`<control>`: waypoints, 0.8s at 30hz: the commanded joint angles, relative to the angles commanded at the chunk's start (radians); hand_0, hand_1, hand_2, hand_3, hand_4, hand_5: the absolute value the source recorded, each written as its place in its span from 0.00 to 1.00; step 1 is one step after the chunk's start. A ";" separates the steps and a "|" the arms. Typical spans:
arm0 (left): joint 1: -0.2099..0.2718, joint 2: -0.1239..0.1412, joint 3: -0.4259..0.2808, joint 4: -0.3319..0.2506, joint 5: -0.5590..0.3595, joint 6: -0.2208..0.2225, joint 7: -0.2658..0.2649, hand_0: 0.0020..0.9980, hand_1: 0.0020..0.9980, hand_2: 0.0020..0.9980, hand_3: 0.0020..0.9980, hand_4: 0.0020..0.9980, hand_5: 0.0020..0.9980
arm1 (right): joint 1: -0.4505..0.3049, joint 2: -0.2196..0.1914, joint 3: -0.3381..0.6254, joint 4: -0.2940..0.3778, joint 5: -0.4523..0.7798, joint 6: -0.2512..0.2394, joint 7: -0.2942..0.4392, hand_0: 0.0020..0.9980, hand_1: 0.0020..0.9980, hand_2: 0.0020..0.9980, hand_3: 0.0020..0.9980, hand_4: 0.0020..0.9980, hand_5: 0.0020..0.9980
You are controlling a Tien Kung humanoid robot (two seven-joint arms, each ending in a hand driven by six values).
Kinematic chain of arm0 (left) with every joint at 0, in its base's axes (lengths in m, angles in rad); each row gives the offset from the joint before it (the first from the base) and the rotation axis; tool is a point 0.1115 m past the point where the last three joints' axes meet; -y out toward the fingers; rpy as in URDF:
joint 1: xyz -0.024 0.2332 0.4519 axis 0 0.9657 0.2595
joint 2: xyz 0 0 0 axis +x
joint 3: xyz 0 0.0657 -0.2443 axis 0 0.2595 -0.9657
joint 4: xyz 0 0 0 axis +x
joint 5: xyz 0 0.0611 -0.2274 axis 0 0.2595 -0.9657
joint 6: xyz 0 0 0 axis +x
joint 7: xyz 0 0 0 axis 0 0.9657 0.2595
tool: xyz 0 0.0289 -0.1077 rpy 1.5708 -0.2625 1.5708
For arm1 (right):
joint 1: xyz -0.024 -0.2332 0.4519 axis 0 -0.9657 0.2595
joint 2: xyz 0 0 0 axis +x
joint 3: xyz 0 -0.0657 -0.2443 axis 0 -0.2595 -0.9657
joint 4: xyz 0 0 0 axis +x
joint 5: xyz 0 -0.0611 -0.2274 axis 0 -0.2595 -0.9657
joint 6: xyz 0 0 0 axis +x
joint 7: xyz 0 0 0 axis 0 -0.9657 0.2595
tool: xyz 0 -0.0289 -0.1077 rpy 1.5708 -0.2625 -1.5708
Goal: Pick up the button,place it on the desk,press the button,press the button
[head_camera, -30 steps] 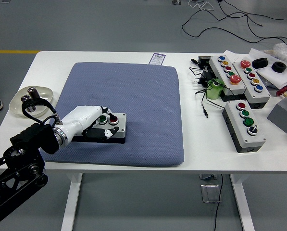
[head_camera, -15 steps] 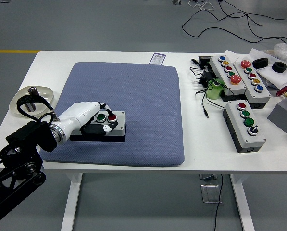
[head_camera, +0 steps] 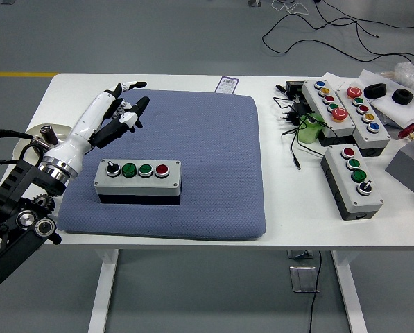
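Button box [head_camera: 138, 177], grey w/ black selector, two green buttons & one red, sat on blue-grey padded mat [head_camera: 207, 139] atop white worktop [head_camera: 290, 215], near mat's front-left. We saw left hand [head_camera: 116, 114], white w/ black tips, raised above mat's far-left corner, apart from box; fingers [head_camera: 134, 111] spread, holding nothing. More button boxes [head_camera: 350, 180] lay at right.

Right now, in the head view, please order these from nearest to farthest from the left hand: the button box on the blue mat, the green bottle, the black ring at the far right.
From the left hand:
1. Button box, just below it on the mat.
2. Green bottle, right of the mat, among cables.
3. Black ring, far right corner.
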 joint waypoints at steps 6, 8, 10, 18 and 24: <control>0.014 -0.009 0.016 0.042 -0.254 -0.022 -0.103 0.90 0.92 0.99 0.95 0.74 1.00 | -0.003 0.000 0.004 0.000 -0.006 0.000 -0.001 0.67 0.66 0.68 0.62 0.31 0.17; 0.017 -0.012 0.014 0.049 -0.330 -0.022 -0.111 0.89 0.91 0.97 0.93 0.73 1.00 | -0.004 0.000 0.007 0.000 -0.010 0.001 -0.001 0.67 0.66 0.68 0.62 0.31 0.17; 0.019 -0.012 0.013 0.055 -0.415 -0.013 -0.111 0.89 0.91 0.97 0.93 0.73 1.00 | -0.006 0.000 0.010 0.000 -0.015 0.001 -0.001 0.67 0.66 0.68 0.62 0.31 0.17; 0.026 -0.007 0.019 0.062 -0.478 0.003 -0.111 0.88 0.91 0.96 0.93 0.73 1.00 | -0.008 0.001 0.014 0.000 -0.020 0.002 -0.001 0.67 0.66 0.68 0.62 0.31 0.17; 0.026 -0.006 0.015 0.062 -0.475 -0.002 -0.105 0.88 0.90 0.96 0.92 0.74 1.00 | -0.007 0.001 0.012 0.000 -0.017 0.001 0.000 0.67 0.66 0.68 0.62 0.31 0.17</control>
